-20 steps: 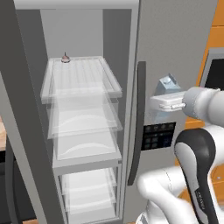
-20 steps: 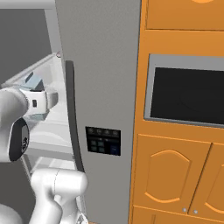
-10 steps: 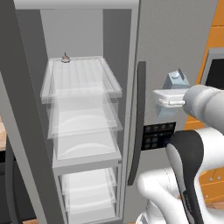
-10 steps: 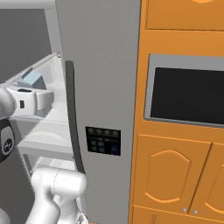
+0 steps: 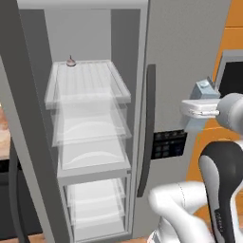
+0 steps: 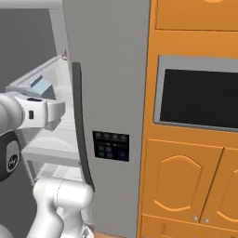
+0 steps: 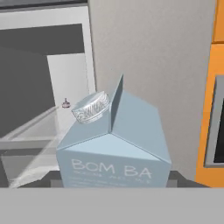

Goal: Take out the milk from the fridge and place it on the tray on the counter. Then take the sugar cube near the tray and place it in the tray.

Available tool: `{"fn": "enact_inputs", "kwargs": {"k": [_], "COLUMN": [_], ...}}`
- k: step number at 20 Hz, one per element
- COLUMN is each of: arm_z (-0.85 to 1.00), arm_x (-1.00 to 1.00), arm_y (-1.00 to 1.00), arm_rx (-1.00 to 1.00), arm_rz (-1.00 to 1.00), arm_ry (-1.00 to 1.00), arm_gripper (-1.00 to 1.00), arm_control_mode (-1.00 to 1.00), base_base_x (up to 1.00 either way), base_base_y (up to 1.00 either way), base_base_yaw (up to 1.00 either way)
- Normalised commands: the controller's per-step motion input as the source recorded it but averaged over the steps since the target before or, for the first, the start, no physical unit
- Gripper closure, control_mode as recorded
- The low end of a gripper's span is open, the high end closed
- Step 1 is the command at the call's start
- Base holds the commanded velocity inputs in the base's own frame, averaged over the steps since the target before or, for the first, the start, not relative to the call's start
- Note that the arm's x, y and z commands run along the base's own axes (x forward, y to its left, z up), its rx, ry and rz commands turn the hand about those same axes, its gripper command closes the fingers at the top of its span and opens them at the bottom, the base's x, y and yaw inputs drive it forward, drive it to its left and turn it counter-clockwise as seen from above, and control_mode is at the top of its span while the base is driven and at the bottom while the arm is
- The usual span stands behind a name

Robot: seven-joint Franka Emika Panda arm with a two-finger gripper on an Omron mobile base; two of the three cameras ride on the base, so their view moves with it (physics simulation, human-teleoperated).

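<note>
Clamped on the small pale blue-grey milk carton with a gabled top [image 7: 114, 144], the white robot's claw [image 5: 198, 109] holds it up in the air, outside the fridge and in front of the closed grey door on the right. From the left base view the carton [image 5: 204, 89] pokes up above the claw, and from the right base view its top [image 6: 40, 86] sticks up behind the claw [image 6: 51, 114].

Biggest of all is the tall grey fridge with see-through white shelves [image 5: 166, 57]. Its left side stands open. Its right door is shut and has a long dark handle that runs up and down [image 5: 147, 133]. A small dark panel with buttons [image 6: 110, 145] sits on that door, just right of the handle.

Right of the fridge are orange wood cupboards [image 6: 186, 186] with a big black oven window [image 6: 200, 98] set in them.

At the far left corner of the top shelf [image 5: 88, 85] sits a tiny round thing with a reddish top [image 5: 71, 61].

On the carton's sloped top is a little ridged grey cap [image 7: 91, 107]. Pale letters run across its front.
</note>
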Motion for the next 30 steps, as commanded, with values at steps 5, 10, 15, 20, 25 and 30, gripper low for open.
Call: {"fn": "enact_inputs", "kwargs": {"k": [5, 10, 15, 20, 25, 30], "arm_z": [0.0, 0.0, 0.0, 0.0, 0.0, 0.0], "arm_x": [0.0, 0.0, 0.0, 0.0, 0.0, 0.0], "arm_y": [0.0, 0.0, 0.0, 0.0, 0.0, 0.0], "arm_rx": [0.0, 0.0, 0.0, 0.0, 0.0, 0.0], "arm_rz": [0.0, 0.0, 0.0, 0.0, 0.0, 0.0], "arm_ry": [0.0, 0.0, 0.0, 0.0, 0.0, 0.0], "arm_gripper": [1.0, 1.0, 1.0, 1.0, 1.0, 1.0], "arm_control_mode": [1.0, 1.0, 1.0, 1.0, 1.0, 1.0], "base_base_x": [-1.0, -1.0, -1.0, -0.71, -0.18, 0.0], "base_base_y": [-0.31, -0.54, -0.17, 0.86, 1.0, 0.87], "base_base_yaw": [-0.08, -0.16, -0.09, 0.19, 0.39, 0.77]}}
